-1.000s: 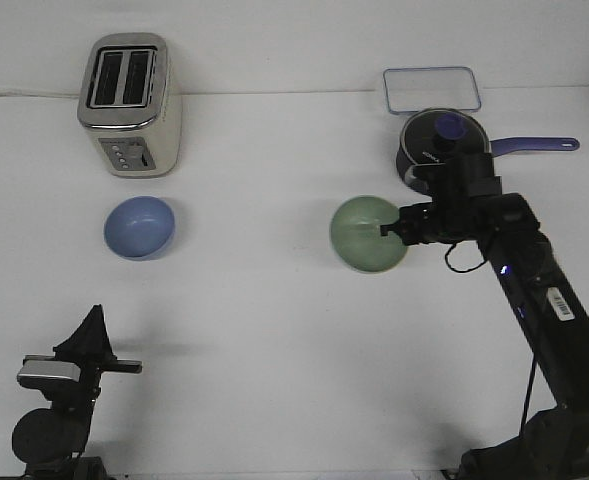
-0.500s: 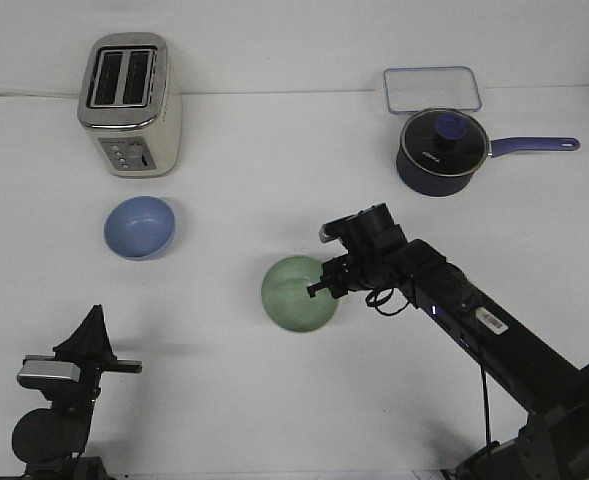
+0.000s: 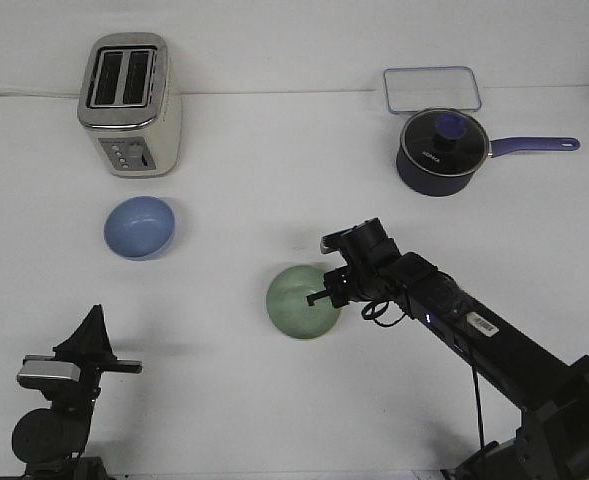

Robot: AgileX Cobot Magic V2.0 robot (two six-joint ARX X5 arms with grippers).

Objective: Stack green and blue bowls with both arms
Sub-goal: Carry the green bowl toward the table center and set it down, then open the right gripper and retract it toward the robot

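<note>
The pale green bowl [image 3: 299, 303] is near the middle of the white table, tilted slightly. My right gripper [image 3: 325, 296] is shut on its right rim, with the arm reaching in from the lower right. The periwinkle blue bowl [image 3: 139, 226] sits upright on the table at the left, below the toaster and well apart from the green bowl. My left gripper [image 3: 94, 322] is parked at the bottom left, fingers together in a point, holding nothing and far from both bowls.
A silver toaster [image 3: 129, 102] stands at the back left. A dark navy saucepan [image 3: 436, 152] with a purple handle and a clear lidded container [image 3: 431, 88] are at the back right.
My right gripper has carried the green bowl from beside the saucepan leftward and toward the front, to mid-table. Since half a second ago it barely shifted. The left arm and blue bowl have not moved.
</note>
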